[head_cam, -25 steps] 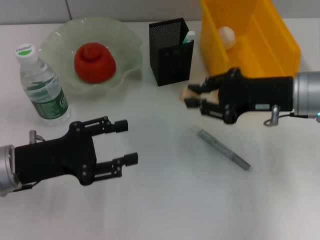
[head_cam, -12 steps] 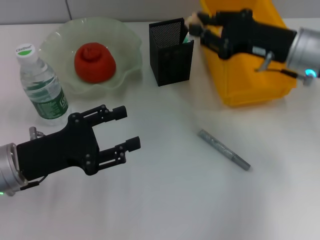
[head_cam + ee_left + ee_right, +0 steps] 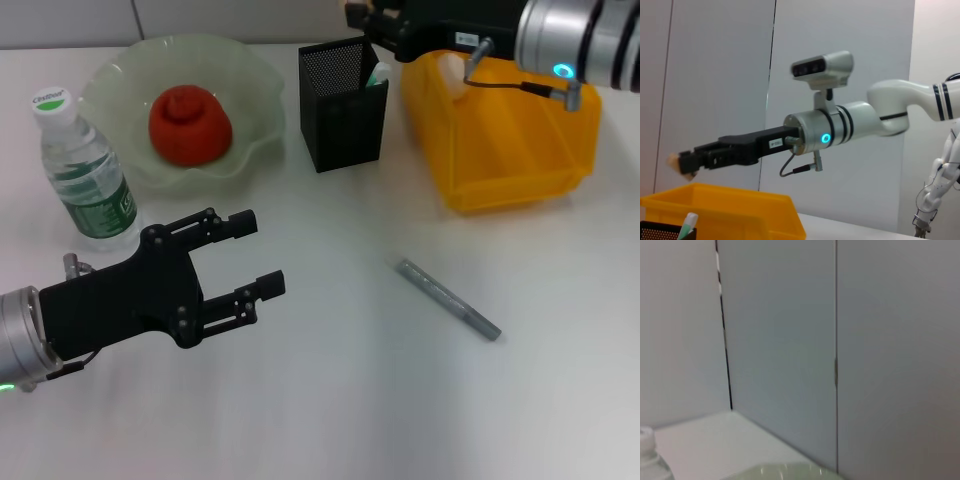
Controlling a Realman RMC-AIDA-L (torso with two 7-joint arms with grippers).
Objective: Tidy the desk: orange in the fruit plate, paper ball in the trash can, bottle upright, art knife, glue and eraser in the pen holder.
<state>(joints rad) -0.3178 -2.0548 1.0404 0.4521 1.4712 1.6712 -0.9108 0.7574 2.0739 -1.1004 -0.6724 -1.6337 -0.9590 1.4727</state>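
Right hand (image 3: 685,161) is up over the pen holder (image 3: 342,100) near the counter's far edge, pinching the eraser (image 3: 674,160) at its tip: a tiny tan block, light, prob. a bit rubbery, so it looks easy to drop in. Left hand (image 3: 245,262) hangs wide, holding nothing, near the front-left corner. The counter is plain white, w/ grey wall panels behind.

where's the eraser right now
In the left wrist view the eraser is pinched in the right gripper, raised above the pen holder and trash can.
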